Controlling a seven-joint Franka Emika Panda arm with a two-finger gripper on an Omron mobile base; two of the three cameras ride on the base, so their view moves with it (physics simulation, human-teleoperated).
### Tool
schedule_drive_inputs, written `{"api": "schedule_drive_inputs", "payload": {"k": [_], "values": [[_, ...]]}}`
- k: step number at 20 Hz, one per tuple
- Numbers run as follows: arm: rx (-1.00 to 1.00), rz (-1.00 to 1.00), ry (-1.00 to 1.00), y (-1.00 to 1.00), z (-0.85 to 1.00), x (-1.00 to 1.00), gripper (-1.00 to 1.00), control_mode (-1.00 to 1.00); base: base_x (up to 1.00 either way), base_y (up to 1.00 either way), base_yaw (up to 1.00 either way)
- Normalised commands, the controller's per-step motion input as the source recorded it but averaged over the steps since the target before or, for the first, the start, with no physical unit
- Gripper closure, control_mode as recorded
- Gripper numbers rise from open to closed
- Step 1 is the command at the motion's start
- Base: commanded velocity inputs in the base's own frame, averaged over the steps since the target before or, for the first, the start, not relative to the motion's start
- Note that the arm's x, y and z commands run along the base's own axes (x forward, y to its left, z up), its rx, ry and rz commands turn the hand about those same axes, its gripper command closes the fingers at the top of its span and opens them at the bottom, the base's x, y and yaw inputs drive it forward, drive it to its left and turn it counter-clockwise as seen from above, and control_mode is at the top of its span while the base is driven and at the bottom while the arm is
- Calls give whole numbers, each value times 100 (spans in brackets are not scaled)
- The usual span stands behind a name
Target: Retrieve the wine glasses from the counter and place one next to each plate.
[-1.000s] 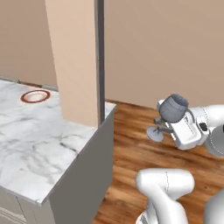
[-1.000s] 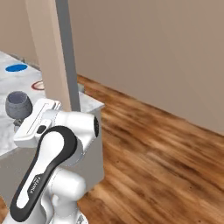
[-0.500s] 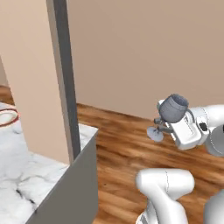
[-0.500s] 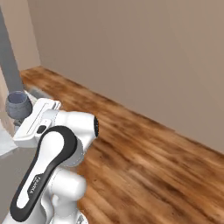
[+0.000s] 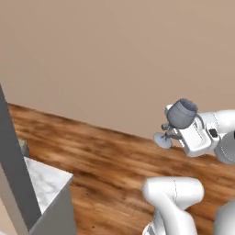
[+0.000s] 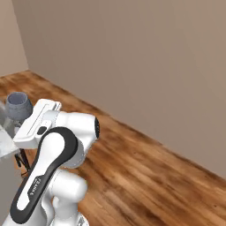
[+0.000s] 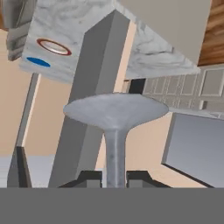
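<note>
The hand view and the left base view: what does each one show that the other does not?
Hand view alone: the blue plate and the red-rimmed plate on a marble top. Left base view alone: the glass's rounded bowl, tipped sideways, and the wooden floor below. Both: the wine glass with its round foot.

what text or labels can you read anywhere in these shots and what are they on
One text only: white lettering runs along the black strip of the robot's white arm link in the right base view, too small and blurred to read.
Nothing is written on the wine glass, the gripper clamped on its stem, the blue plate, the red-rimmed plate, the marble top or the wall.
</note>
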Motion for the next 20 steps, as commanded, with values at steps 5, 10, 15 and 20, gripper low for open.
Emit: {"api": "schedule_drive_inputs", "payload": {"k": [5,10,15,20], "values": [[0,0,0,0,0,0,100,100,100,-35,11],[0,0,0,0,0,0,100,100,100,-50,44],[0,0,0,0,0,0,100,100,100,-51,63],[0,0,0,0,0,0,100,100,100,-46,68]]}}
